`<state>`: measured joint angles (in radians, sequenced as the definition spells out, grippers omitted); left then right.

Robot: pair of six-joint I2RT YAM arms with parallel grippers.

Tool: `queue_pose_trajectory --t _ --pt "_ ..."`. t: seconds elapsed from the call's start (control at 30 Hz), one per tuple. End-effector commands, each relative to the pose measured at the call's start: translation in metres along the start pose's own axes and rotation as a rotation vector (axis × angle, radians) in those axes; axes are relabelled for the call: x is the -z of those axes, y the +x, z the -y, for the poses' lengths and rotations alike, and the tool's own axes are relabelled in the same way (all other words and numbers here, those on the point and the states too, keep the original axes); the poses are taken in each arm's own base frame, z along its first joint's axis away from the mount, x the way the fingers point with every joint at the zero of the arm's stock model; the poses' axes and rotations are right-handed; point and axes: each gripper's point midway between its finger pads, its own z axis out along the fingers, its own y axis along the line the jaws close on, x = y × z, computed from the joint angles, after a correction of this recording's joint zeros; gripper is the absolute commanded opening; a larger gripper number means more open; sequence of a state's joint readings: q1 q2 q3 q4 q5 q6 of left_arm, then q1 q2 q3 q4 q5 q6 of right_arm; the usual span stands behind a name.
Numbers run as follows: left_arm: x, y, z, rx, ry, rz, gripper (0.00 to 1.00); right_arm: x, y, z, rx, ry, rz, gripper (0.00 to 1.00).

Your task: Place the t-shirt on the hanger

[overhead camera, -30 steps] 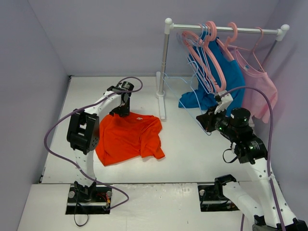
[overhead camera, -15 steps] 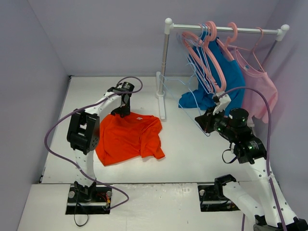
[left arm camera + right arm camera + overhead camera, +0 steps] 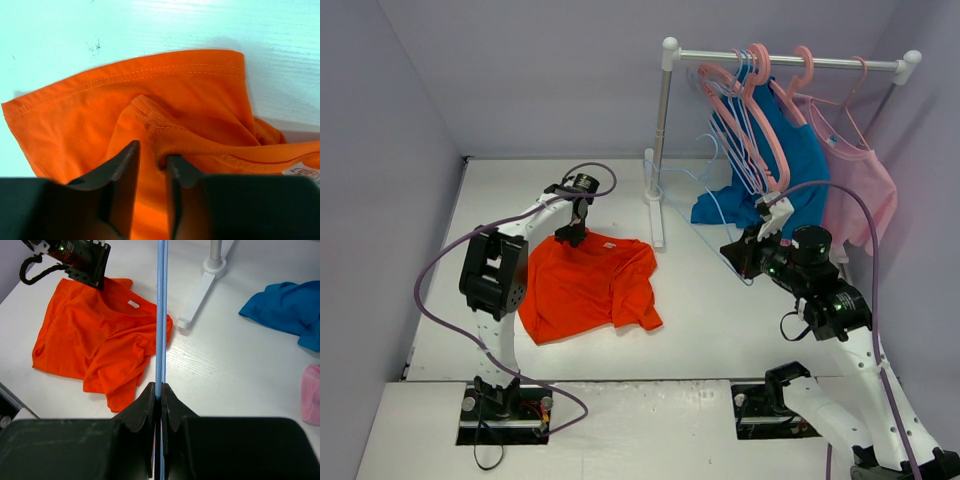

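1. The t-shirt (image 3: 585,285), bright orange-red, lies spread but rumpled on the white worktop (image 3: 720,320), on the left side in front of the left arm. It is not yet on the hanger (image 3: 160,315).
2. The left gripper (image 3: 151,156) is down at the collar. Its jaws stand narrowly apart with a raised fold of the neckline between them. Whether they already pinch the cloth cannot be told.
3. The right gripper (image 3: 160,390) has its jaws clamped on the thin light-blue wire of the hanger. It holds the hanger above the worktop, near the foot of the clothes rack (image 3: 780,60).
4. By this judgement the task is early: both things are being taken up. Opening the neck and feeding the hanger through it are left.
5. The t-shirt's long axis runs far to near, with the neck at the far end and the hem toward the arm bases.
6. The hanger's wire runs straight out from the right jaws toward the far left. Where its hook points is unclear.
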<state>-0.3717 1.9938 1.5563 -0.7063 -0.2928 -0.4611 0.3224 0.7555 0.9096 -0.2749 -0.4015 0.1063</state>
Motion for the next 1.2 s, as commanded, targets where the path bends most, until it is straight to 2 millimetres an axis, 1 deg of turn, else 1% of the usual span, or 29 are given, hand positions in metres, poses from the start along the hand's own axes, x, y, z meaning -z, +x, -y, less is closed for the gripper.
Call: queue_pose_trajectory --t 0.0,0.03,0.1,0.13,0.27,0.3,0.4,0.57,0.67,0.73,0.93,1.07,1.17 --pt "0.025 -0.027 -0.011 0.017 0.003 0.108 0.08 -0.004 -0.013 -0.014 0.041 -0.064 0.043 0.00" --pt "0.030 -0.031 -0.013 0.006 0.009 0.123 0.05 -0.006 -0.011 -0.017 0.043 -0.082 0.033 0.00" --pt "0.033 -0.033 -0.014 -0.009 0.015 0.135 0.01 -0.008 -0.008 -0.021 0.047 -0.103 0.020 0.00" --pt "0.037 -0.036 -0.014 -0.018 0.028 0.151 0.00 -0.009 -0.005 -0.027 0.052 -0.129 0.010 0.00" --pt "0.047 -0.042 -0.019 -0.025 0.059 0.186 0.00 -0.014 0.004 -0.039 0.056 -0.189 -0.029 0.00" --pt "0.054 -0.048 -0.021 -0.016 0.070 0.212 0.00 -0.015 0.009 -0.045 0.056 -0.220 -0.046 0.00" --pt "0.062 -0.051 -0.026 -0.017 0.090 0.247 0.00 -0.020 0.019 -0.053 0.047 -0.266 -0.085 0.00" --pt "0.090 -0.057 -0.028 -0.031 0.155 0.318 0.00 -0.025 0.033 -0.068 0.035 -0.357 -0.144 0.00" --pt "0.097 -0.054 -0.022 -0.051 0.207 0.326 0.00 -0.029 0.039 -0.075 0.038 -0.407 -0.175 0.00" --pt "0.104 -0.054 -0.021 -0.055 0.231 0.336 0.00 -0.030 0.039 -0.080 0.044 -0.440 -0.181 0.00" --pt "0.114 -0.047 -0.025 -0.053 0.246 0.345 0.00 -0.039 0.041 -0.088 0.064 -0.485 -0.212 0.00" --pt "0.113 -0.042 -0.027 -0.046 0.243 0.332 0.00 -0.045 0.041 -0.089 0.077 -0.485 -0.212 0.00" --pt "0.113 -0.037 -0.023 -0.050 0.262 0.314 0.00 -0.050 0.041 -0.088 0.087 -0.473 -0.204 0.00"
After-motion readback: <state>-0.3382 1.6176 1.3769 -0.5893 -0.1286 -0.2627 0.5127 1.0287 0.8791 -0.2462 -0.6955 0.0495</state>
